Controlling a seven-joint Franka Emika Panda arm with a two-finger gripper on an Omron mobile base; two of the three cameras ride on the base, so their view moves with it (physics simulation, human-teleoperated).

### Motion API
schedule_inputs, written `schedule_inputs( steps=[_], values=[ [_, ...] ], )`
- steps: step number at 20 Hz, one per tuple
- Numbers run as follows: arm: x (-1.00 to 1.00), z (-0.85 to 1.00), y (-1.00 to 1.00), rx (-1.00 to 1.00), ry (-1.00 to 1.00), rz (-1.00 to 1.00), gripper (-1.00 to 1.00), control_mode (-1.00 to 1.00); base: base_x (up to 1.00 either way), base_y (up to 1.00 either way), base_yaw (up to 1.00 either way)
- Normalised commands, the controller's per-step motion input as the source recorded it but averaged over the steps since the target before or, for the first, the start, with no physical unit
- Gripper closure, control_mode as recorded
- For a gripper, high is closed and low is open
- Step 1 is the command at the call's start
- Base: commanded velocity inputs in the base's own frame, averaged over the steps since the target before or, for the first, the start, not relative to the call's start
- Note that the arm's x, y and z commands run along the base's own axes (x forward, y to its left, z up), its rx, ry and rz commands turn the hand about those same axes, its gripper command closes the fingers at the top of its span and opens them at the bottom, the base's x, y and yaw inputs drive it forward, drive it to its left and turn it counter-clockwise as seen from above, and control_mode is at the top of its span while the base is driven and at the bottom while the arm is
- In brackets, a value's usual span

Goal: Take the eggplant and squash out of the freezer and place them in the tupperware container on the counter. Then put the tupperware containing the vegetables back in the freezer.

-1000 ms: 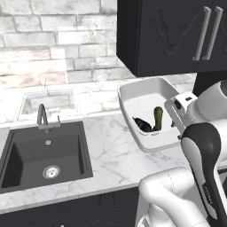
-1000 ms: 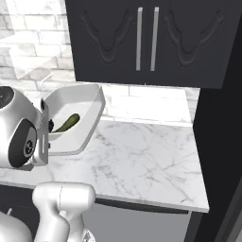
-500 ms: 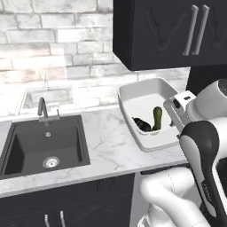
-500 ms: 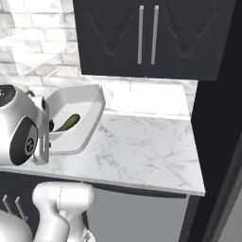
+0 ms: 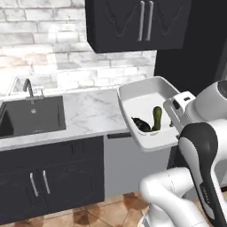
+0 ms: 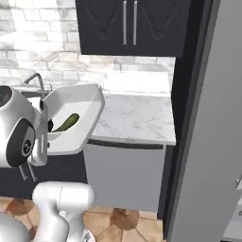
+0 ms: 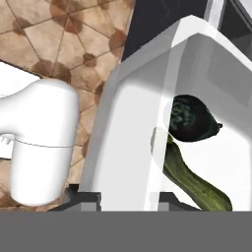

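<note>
tupperware container [image 5: 146, 95], white, shallow, rounded corners

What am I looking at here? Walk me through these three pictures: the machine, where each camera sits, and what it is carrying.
This is a rendered kitchen with a white robot arm on a base that drives. Two cameras ride on that base, behind the arm to its left and right. The third sits on the hand and looks along the end effector.

The end effector is shut on the rim of the white tupperware container, held in the air just off the edge of the marble counter. Inside lie a dark eggplant and a green squash, touching. On the counter's left is a black sink. The tall grey freezer stands on the right.
</note>
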Motion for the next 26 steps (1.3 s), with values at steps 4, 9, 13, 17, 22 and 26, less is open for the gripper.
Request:
schedule_inputs(
  steps=[4,9,13,17,22,26],
  values=[
    [0.0,0.0,0.0,0.0,0.0,0.0,1.0,1.0,-0.72,-0.83,-0.03],
    [0.0,0.0,0.0,0.0,0.0,0.0,1.0,1.0,-0.69,-0.76,-0.02],
    [0.0,0.0,0.0,0.0,0.0,0.0,1.0,1.0,-0.57,-0.62,-0.01],
    [0.0,0.0,0.0,0.0,0.0,0.0,1.0,1.0,-0.09,-0.6,-0.04],
    [0.0,0.0,0.0,0.0,0.0,0.0,1.0,1.0,0.17,-0.64,-0.23],
    [0.0,0.0,0.0,0.0,0.0,0.0,1.0,1.0,0.43,-0.6,-0.24]
  ],
)
